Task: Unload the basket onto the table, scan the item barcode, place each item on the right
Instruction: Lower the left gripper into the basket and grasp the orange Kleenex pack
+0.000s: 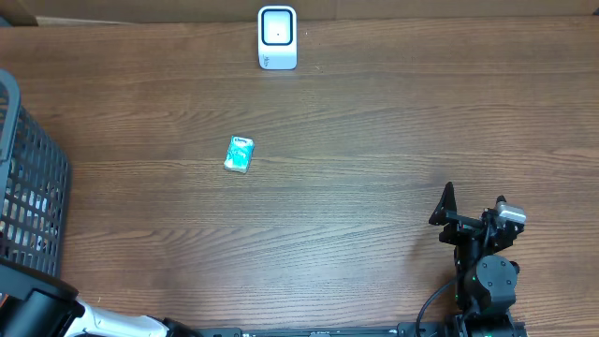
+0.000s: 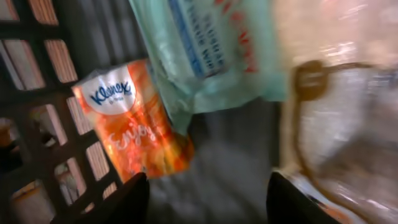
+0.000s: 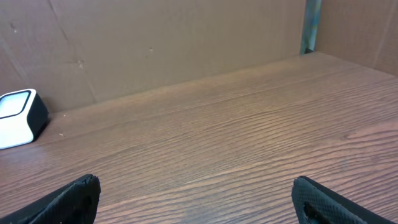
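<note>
The setting reads as a mock shop checkout built as a robot test station. A wood-grain worktop (image 1: 374,122) carries a small white barcode scanner (image 1: 277,37) at its far edge and a teal tissue pack (image 1: 240,153) nearer the middle. A dark mesh shopping basket (image 1: 37,187) at the left holds packaged goods, among them an orange Kleenex pack (image 2: 134,127). Plain cardboard walls (image 3: 155,43) back the worktop.

Teal tissue pk (image 1: 240,154) flat mid-table; wht scanner (image 1: 277,37) upright, far edge
</note>
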Robot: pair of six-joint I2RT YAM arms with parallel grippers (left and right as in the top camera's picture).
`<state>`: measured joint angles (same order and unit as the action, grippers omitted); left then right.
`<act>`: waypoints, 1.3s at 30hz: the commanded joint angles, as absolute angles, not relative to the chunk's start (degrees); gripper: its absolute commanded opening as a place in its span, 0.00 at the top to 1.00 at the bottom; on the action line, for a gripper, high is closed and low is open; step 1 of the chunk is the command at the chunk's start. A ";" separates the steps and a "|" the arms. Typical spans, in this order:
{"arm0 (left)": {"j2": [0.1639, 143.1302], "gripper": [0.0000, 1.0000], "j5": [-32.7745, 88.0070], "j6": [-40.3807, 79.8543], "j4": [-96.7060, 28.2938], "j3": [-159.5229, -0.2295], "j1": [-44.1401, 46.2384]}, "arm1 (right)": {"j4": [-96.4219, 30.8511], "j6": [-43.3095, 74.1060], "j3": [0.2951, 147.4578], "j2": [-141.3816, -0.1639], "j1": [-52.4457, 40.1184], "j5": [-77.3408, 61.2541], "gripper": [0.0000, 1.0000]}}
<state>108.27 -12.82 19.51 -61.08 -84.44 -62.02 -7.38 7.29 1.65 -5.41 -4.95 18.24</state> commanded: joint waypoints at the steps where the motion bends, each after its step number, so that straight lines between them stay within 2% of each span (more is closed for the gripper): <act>1: 108.09 0.49 -15.66 20.64 -57.67 -79.46 -63.16 | -7.20 7.40 2.22 -5.28 -4.80 18.37 0.00; 7: 108.12 0.51 -15.66 20.80 -51.92 -75.24 -64.01 | -7.20 7.40 2.22 -5.28 -4.80 18.37 0.00; 18: 108.12 0.54 -18.50 20.84 -51.53 -75.07 -64.60 | -7.20 7.40 2.22 -5.28 -4.80 18.37 0.00; 26: 108.16 0.45 -18.61 20.99 -46.92 -69.78 -64.60 | -7.20 7.40 2.22 -5.28 -4.80 18.37 0.00; 27: 108.16 0.48 -18.61 20.99 -46.22 -68.93 -64.60 | -7.20 7.40 2.22 -5.28 -4.80 18.37 0.00; 28: 108.16 0.57 -18.61 20.99 -46.00 -68.47 -64.60 | -7.20 7.42 2.22 -5.28 -4.80 18.37 0.00; 30: 108.16 0.89 -18.61 20.99 -46.00 -68.31 -64.58 | -7.20 7.40 2.22 -5.28 -4.80 18.37 0.00; 31: 108.14 0.96 -18.59 20.99 -46.04 -68.42 -64.58 | -7.20 7.42 2.22 -5.28 -4.80 18.37 0.00; 39: 108.07 0.96 -18.39 20.99 -54.61 -77.12 -64.20 | -7.20 7.40 2.22 -5.28 -4.80 18.37 0.00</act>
<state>107.04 -19.62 20.60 -52.40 -72.93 -64.14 -7.38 7.29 1.65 -5.41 -4.95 18.22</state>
